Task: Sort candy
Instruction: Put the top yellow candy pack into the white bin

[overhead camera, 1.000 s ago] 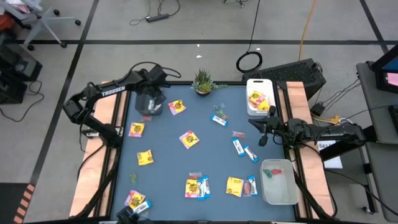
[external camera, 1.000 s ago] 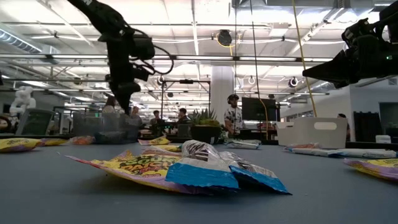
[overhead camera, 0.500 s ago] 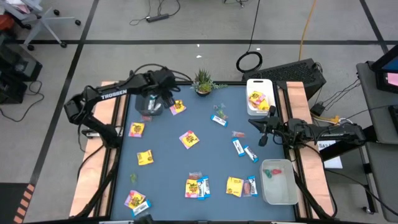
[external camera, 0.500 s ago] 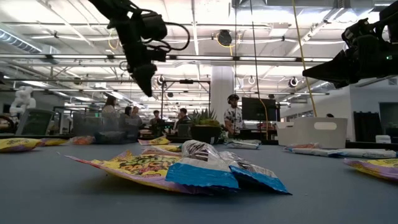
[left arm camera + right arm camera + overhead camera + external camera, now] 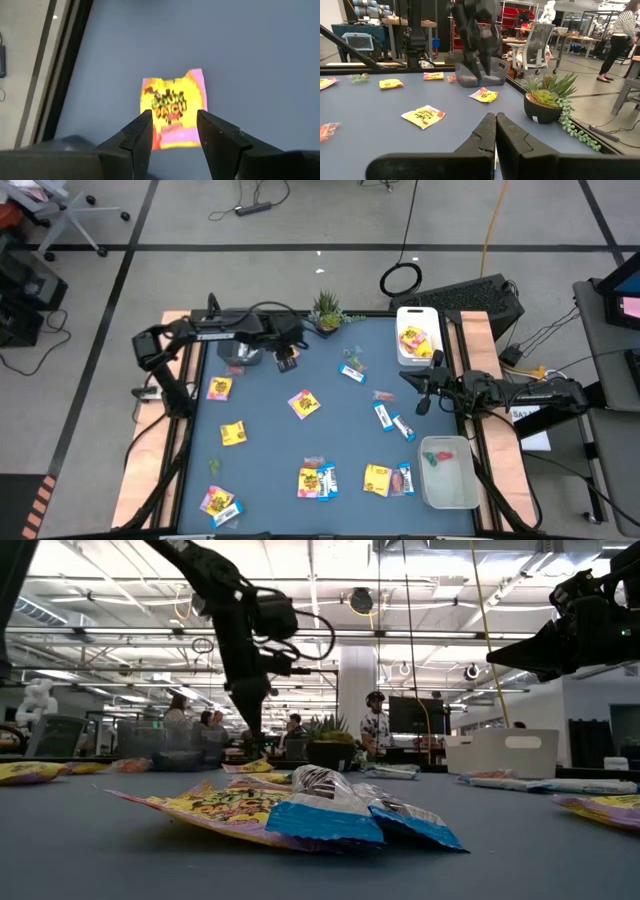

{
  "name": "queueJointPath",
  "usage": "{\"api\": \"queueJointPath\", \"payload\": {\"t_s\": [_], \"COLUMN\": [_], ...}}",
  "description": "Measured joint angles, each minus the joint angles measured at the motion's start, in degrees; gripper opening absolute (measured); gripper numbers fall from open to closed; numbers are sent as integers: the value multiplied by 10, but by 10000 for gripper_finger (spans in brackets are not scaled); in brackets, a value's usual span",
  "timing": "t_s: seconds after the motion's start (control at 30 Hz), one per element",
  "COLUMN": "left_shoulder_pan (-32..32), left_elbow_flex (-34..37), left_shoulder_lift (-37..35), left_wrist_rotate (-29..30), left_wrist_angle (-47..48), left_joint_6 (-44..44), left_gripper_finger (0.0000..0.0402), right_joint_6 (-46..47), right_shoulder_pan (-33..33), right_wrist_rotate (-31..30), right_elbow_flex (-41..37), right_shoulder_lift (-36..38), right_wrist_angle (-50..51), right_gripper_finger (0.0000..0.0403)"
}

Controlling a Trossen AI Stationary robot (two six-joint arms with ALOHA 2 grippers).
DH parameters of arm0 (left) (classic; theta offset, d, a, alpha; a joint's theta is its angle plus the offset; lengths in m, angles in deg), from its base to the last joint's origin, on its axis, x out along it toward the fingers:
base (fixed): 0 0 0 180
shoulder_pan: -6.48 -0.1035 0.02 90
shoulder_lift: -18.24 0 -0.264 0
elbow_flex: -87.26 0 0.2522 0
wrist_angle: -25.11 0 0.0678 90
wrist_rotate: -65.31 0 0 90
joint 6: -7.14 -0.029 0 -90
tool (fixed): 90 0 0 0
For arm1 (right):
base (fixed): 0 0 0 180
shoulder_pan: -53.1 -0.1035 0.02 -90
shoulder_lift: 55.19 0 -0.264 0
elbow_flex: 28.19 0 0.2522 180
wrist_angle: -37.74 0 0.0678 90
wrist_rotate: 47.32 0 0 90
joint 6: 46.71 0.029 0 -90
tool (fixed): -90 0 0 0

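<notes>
Just then my left gripper point(image 5: 287, 361) hung with its fingers parted over a yellow packet point(image 5: 173, 110), a little to the near left of the potted plant point(image 5: 326, 310) and beside a dark bin point(image 5: 240, 351). More candy point(image 5: 303, 403) lay scattered nearer across the blue table point(image 5: 280, 440). To the plant's right, my right gripper point(image 5: 423, 394) waited pressed shut and empty, just on the near side of the white bin point(image 5: 418, 336).

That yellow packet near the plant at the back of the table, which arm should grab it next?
Left. The left gripper hangs open directly over the yellow packet, fingers either side. The right gripper is shut, waiting far across the table by the white bin.
</notes>
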Motion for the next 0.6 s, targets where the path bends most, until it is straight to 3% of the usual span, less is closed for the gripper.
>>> {"api": "queueJointPath", "payload": {"t_s": [0.2,0.6], "left_shoulder_pan": [-7,-29], "left_elbow_flex": [0,0], "left_shoulder_lift": [36,41], "left_wrist_rotate": [10,13], "left_wrist_angle": [-17,-24], "left_joint_6": [-16,-15], "left_gripper_finger": [160,176], "right_joint_6": [0,0], "right_shoulder_pan": [0,0], "right_wrist_rotate": [0,0], "right_elbow_flex": [0,0], "right_shoulder_lift": [0,0], "right_wrist_angle": [0,0], "right_gripper_finger": [0,0]}}
